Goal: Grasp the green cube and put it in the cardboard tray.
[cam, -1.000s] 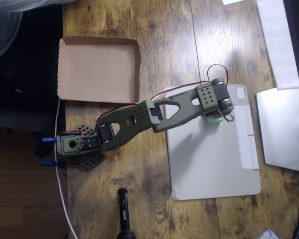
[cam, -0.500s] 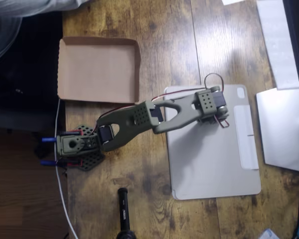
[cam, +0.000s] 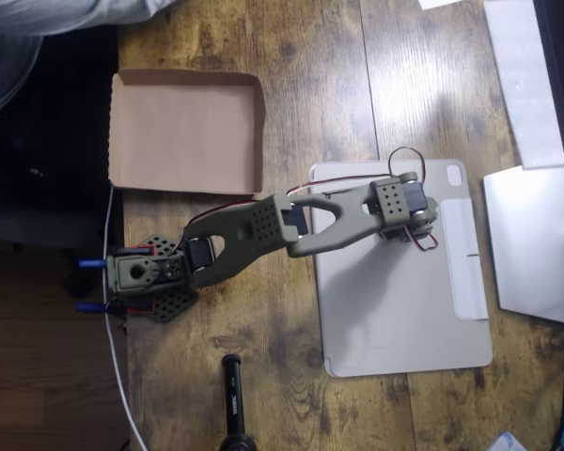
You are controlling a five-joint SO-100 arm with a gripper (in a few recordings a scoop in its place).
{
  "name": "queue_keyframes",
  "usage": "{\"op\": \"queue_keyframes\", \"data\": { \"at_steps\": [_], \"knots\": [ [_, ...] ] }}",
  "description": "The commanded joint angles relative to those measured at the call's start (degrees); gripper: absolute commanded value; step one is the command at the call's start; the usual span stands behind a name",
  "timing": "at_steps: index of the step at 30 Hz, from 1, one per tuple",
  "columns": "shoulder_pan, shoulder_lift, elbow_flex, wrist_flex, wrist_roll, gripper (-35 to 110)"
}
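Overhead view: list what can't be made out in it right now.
- The green cube: no green shows; if it is under the arm's wrist over the grey tablet cover, the wrist hides it.
- The claw: the wrist covers its fingers from above, so open, shut or holding cannot be told.
- The black cylinder: cut off by the bottom edge.
- The white sheets at right: cut by the edge.
- The cardboard tray: fully seen, nothing in it.
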Motion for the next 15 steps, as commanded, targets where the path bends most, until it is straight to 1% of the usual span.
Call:
{"op": "queue_keyframes", "data": {
  "at_steps": [1,9,15],
  "knots": [
    [0.88,5.62,1.05,-0.09,-1.05,29],
    [0.53,5.98,1.93,-0.53,-0.44,13],
    [0.09,6.24,3.60,-1.49,-0.35,7]
  ]
}}
